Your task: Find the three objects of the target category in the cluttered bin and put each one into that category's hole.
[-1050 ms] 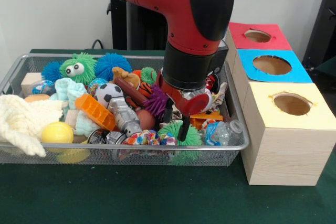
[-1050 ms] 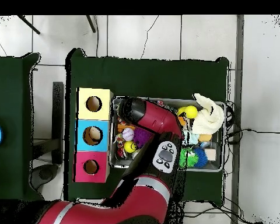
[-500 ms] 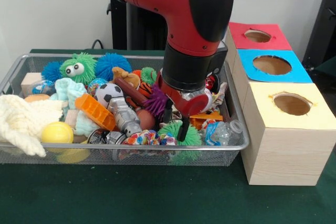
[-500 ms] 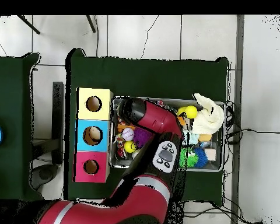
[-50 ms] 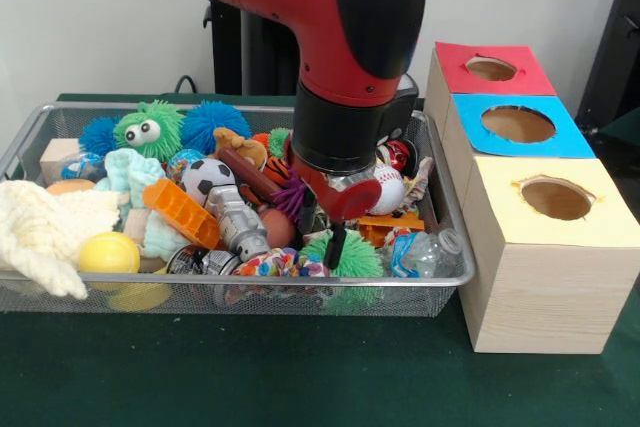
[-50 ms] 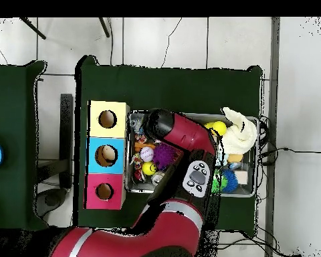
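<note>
Gripper (image 5: 335, 242) tips sit low in the wire bin (image 5: 455, 247), touching the green spiky ball (image 5: 350, 257); they are apart.

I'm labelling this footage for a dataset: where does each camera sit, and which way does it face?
Front view: raised, across the table, facing the silver wire-mesh bin and the row of three wooden boxes with red, blue and yellow tops; the red and black arm descends from above.
Overhead view: above, looking straight down; the arm reaches up from the picture's bottom.
Shared: bin, boxes, arm, and yellow ball.
</note>
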Robot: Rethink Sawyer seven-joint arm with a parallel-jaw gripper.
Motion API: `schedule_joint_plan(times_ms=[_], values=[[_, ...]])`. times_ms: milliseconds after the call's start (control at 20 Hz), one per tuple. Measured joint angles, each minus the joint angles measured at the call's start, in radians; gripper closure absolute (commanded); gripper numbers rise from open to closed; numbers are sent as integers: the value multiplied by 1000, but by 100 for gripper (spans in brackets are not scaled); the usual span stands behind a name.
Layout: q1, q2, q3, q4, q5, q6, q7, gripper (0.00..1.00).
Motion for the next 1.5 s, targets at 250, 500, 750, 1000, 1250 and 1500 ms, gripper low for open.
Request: schedule_joint_plan(times_ms=[250, 500, 750, 1000, 1250, 1500], values=[[-17, 0, -8, -32, -2, 51, 0, 0], [-22, 0, -13, -55, -4, 63, 0, 0], [-22, -1, -13, -63, -5, 63, 0, 0], [-21, -2, -13, -63, -6, 64, 0, 0], [-11, -9, -18, -62, -7, 77, 0, 0], [-3, -24, -18, -62, -8, 93, 0, 0]])
